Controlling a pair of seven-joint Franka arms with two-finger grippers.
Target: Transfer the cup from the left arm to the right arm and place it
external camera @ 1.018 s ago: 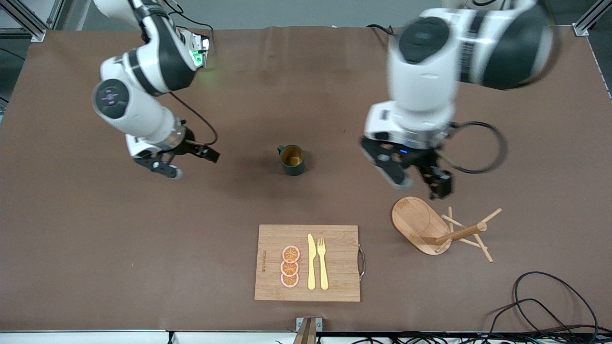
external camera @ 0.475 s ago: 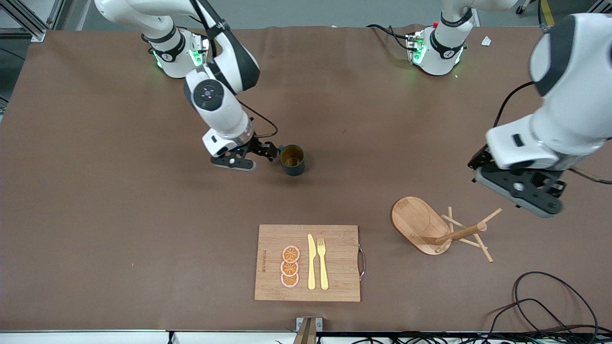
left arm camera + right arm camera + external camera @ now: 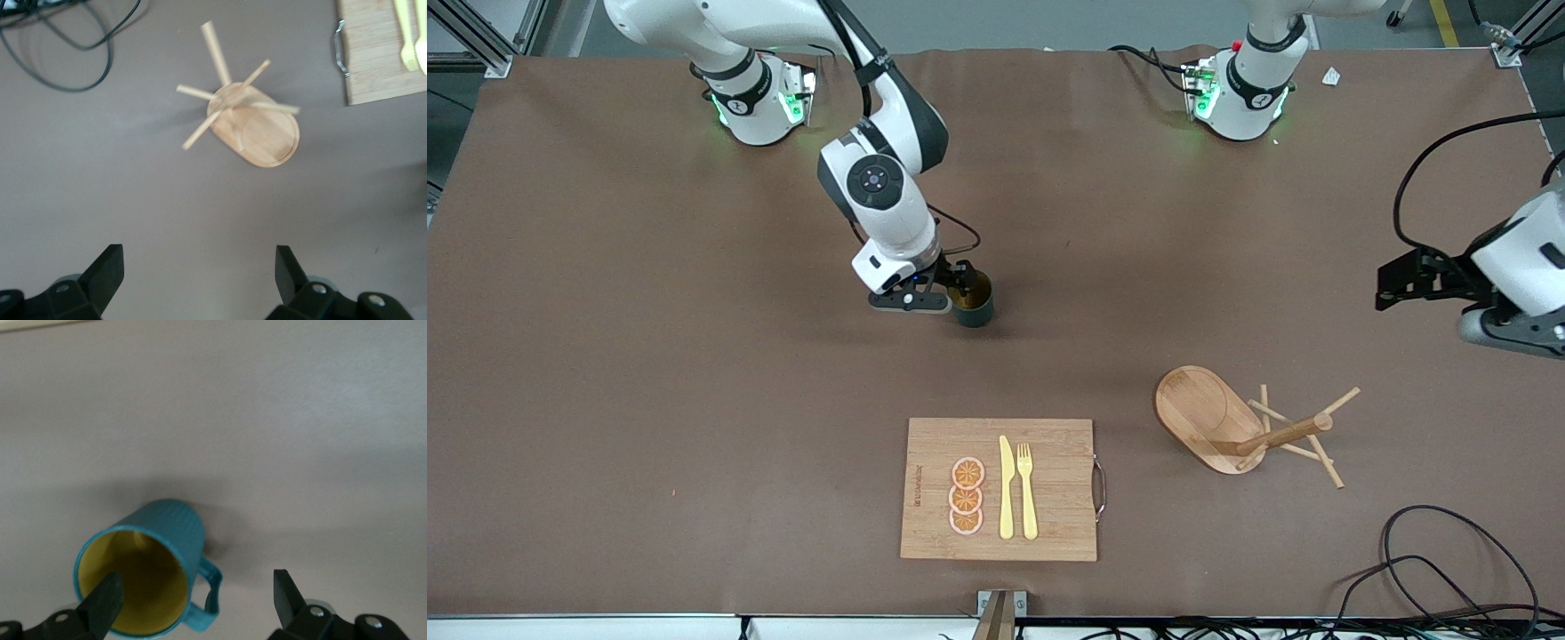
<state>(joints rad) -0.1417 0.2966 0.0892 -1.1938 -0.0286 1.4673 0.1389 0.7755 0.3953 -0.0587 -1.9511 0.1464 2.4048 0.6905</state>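
A brown worktop [image 3: 649, 400] carries everything you have to work with. The cup [image 3: 972, 300] stands upright on it near the middle, and your right end effector [image 3: 951, 298] is over it, jaws spread wide and holding nothing; in the right wrist view one finger [image 3: 101, 607] sits over the cup's yellow inside and the other clear of the handle [image 3: 208, 600].

The risk, as I judge it: closing from here pinches rim wall and handle together, and an off-centre squeeze could tip or spin the cup.

Your left end effector [image 3: 200, 277] waits up over the worktop's edge at the left arm's end, wide open and empty.

Nearer the front camera lie a cutting board [image 3: 1049, 493] with knife, fork and orange slices, and an upright wooden peg rack [image 3: 1232, 425]. Neither blocks the cup.
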